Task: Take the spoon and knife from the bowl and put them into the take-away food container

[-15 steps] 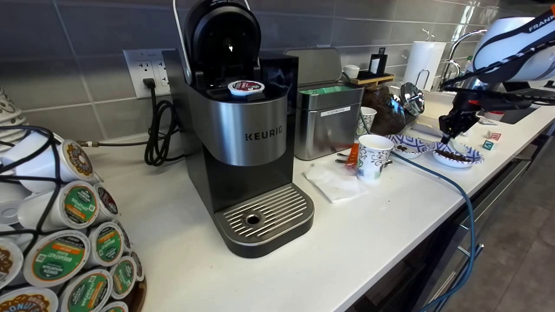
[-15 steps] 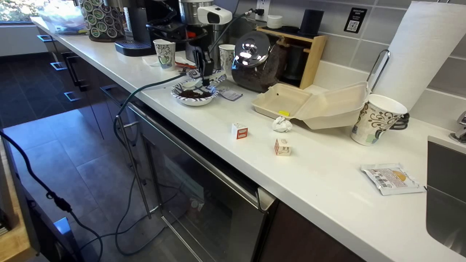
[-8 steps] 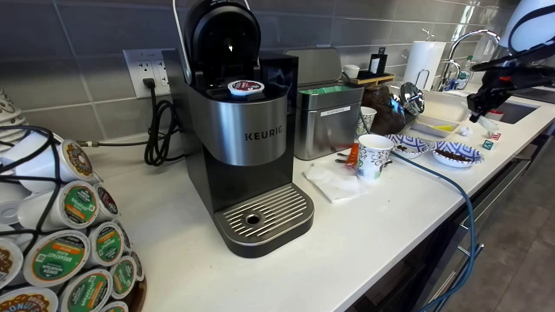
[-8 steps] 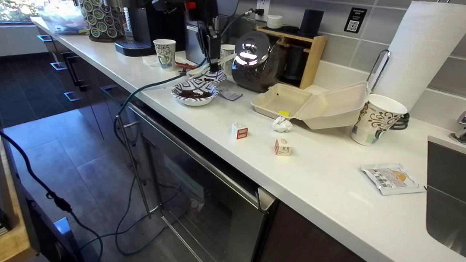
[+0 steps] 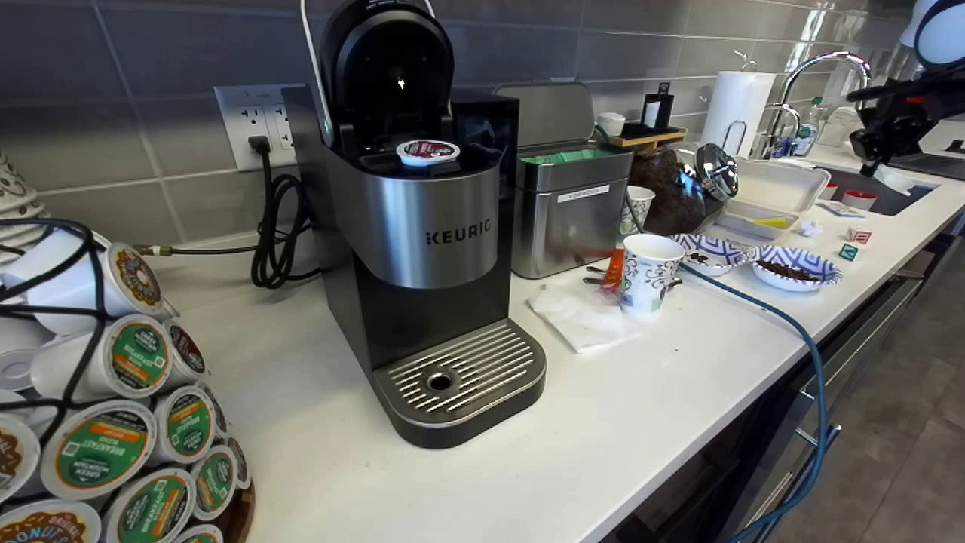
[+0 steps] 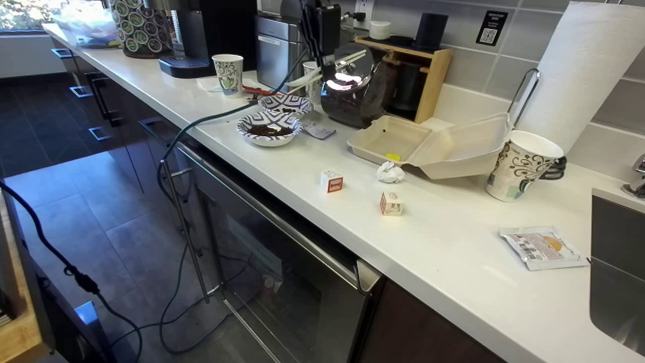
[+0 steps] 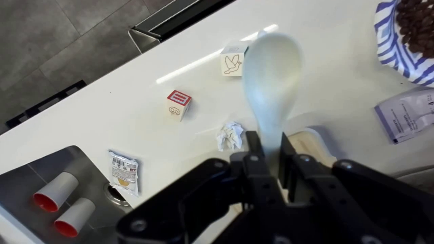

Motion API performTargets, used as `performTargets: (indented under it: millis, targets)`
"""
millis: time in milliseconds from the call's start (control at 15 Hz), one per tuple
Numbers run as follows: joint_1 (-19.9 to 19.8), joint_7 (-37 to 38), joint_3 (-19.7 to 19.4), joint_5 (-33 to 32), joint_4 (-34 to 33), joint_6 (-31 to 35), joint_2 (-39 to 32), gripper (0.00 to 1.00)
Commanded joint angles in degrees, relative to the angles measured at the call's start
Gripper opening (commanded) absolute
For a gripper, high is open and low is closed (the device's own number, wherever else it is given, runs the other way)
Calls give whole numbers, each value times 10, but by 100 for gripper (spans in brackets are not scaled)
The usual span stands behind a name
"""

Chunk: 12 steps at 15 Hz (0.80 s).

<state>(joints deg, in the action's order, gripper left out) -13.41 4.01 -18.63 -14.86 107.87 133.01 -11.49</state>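
- Long white plastic spoon (image 7: 273, 67): bluish white, creamier in the hollow.
- Black two-fingered gripper (image 7: 269, 145): plain black, dotted with silvery screws (image 7: 138, 225).
- Shallow round white paper bowl (image 6: 268, 119): crossing blue stripes on white; small pieces (image 7: 418, 28) inside, dark brown.
- Beige hinged take-away food container (image 6: 446, 151): evenly beige; a little scrap (image 6: 393, 157) in it, bright yellow.
- Tall white paper cup (image 6: 521, 166): brown swirls, blue and green patches near the base.
- Cream wooden cube (image 7: 178, 106): one face framed in red.

Coffee maker (image 5: 422, 234) stood, lid (image 5: 396, 68) raised; two blocks (image 7: 178, 105) lay near crumpled paper (image 7: 230, 136) on worktop (image 6: 443, 242); white-and-red cups (image 7: 57, 191) sat in sink (image 7: 76, 159).
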Motion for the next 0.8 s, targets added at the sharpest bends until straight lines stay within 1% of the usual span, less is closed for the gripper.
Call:
performTargets:
  millis: [0,67,133,267,333,400,467,533,600,733]
  targets:
    - [-7,-1,7,-1,-3,-2,-3,14]
    - [-7,4,7,-6,-21,16,-28,4]
    - [-7,15,4,-20,-46,51,-56,4]
    - [-17,-23,7,-14,-109,115,-114,4]
    - [-19,-34,5,-15,-138,131,-138,4]
    - [-29,-59,13,3,-169,139,-166,4]
    - [-36,-76,14,4,-204,139,-195,4]
    - [-50,-106,28,21,-236,125,-220,4]
    - [-66,-136,44,39,-266,114,-243,4]
    - [-104,-215,91,82,-318,91,-277,4]
